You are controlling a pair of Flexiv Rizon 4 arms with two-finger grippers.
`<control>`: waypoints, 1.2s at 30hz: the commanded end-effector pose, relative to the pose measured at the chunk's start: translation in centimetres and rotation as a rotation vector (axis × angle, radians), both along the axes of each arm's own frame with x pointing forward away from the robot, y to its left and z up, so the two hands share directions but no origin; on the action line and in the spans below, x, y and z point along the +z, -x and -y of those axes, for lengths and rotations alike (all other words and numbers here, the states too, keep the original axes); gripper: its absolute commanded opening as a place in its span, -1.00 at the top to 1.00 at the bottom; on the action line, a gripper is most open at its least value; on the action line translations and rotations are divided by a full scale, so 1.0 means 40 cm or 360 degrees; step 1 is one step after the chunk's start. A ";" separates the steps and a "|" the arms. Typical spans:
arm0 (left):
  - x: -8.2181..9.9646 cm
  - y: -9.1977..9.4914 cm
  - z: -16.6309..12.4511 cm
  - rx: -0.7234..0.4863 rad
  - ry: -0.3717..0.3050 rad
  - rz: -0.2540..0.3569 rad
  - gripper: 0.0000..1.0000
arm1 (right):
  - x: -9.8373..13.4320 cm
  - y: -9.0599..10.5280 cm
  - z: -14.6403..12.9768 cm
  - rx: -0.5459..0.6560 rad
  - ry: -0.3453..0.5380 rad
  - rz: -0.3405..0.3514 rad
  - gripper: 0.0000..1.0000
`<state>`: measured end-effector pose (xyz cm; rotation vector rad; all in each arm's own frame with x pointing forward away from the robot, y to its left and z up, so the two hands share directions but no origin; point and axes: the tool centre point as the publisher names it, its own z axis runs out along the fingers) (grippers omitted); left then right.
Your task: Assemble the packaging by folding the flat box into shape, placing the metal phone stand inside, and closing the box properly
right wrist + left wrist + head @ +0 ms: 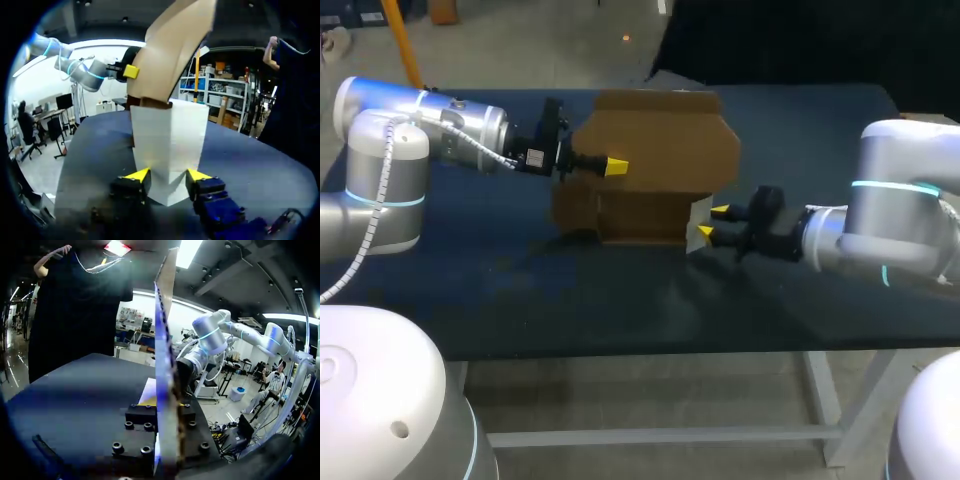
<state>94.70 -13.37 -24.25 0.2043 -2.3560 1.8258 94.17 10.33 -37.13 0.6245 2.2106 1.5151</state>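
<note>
Holding half-folded box point(640, 212) upright, pinching brown panel point(670, 140) with left gripper point(617, 166), white end flap point(170, 140) between still-open tips of right gripper point(713, 222); phone stand unseen, insertion and closing pending.

I am looking down on a table point(570, 310) whose dark blue top is taking up most of the head view, stretching from the near edge to the far one. The surface is looking matte and is catching a faint, patchy sheen toward the near side. Below the near edge I am seeing a pale metal frame: a crossbar point(660, 436) is running along under the top, and a leg point(823, 400) is coming down at the right and meeting it. In both wrist views the same dark top is spreading away toward its far edge.
</note>
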 end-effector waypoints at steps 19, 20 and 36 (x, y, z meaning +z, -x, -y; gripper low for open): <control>-0.009 0.000 0.002 -0.0003 -0.0002 -0.0001 1.00 | -0.012 -0.034 -0.003 -0.0487 -0.0046 0.0055 0.00; -0.009 0.000 0.002 -0.0003 -0.0002 -0.0001 1.00 | -0.012 -0.038 -0.003 -0.0514 -0.0046 0.0049 0.00; -0.009 0.000 0.002 -0.0003 -0.0002 -0.0001 1.00 | -0.013 -0.053 -0.026 -0.0850 -0.0040 0.0052 0.03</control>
